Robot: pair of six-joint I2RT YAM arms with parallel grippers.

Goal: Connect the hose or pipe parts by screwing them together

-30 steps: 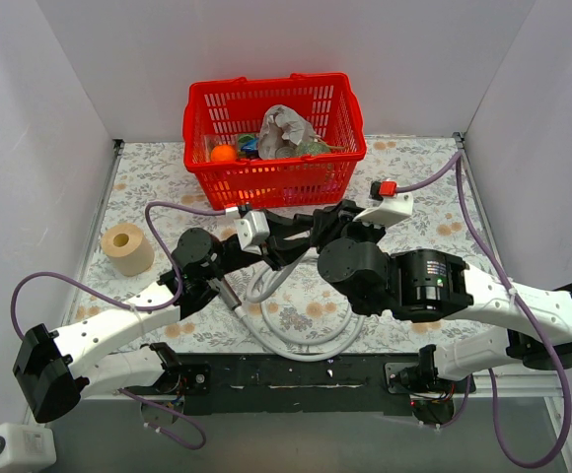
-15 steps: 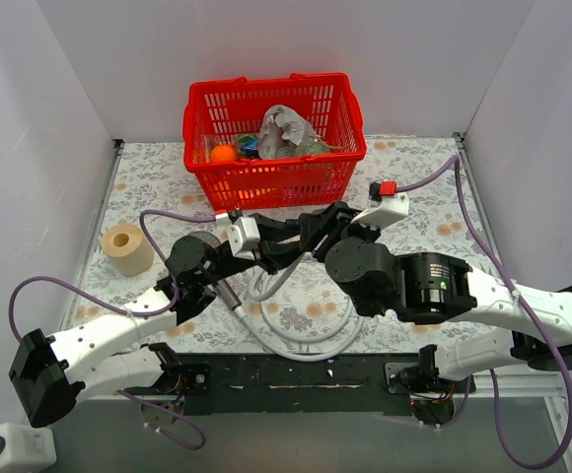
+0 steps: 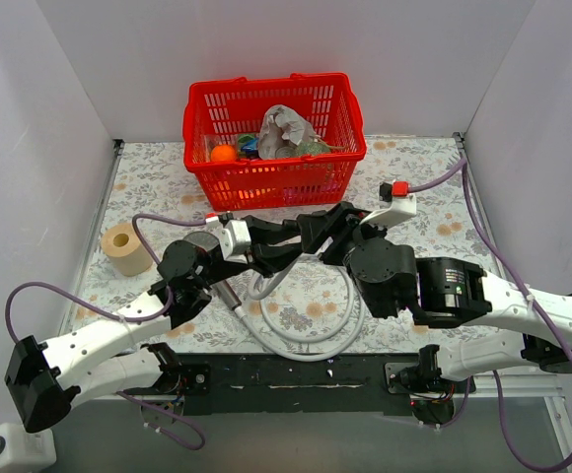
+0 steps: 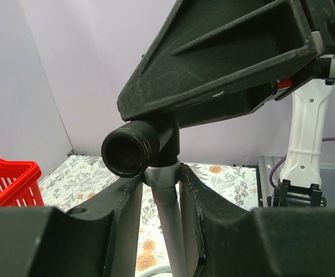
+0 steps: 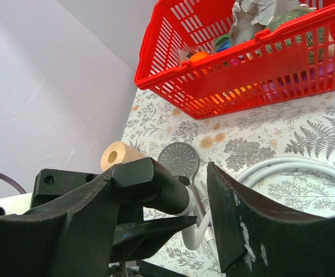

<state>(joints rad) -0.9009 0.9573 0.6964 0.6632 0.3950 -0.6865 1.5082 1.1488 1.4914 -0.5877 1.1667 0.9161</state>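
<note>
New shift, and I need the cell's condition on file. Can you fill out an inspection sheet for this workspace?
Surface: floral-patterned table, no spill seen.
Job's things: hose coiled on the table, one end rising to the grippers; shower head shows its grey face beyond them; whether they are joined cannot be told.
Clutter: red basket of oddments at the back; paper roll on the left.
Grippers: left gripper shut on the hose below a dark end piece; right gripper open beside that piece.
Cables: purple cables loop from both arms.
Surroundings: white walls on three sides.
</note>
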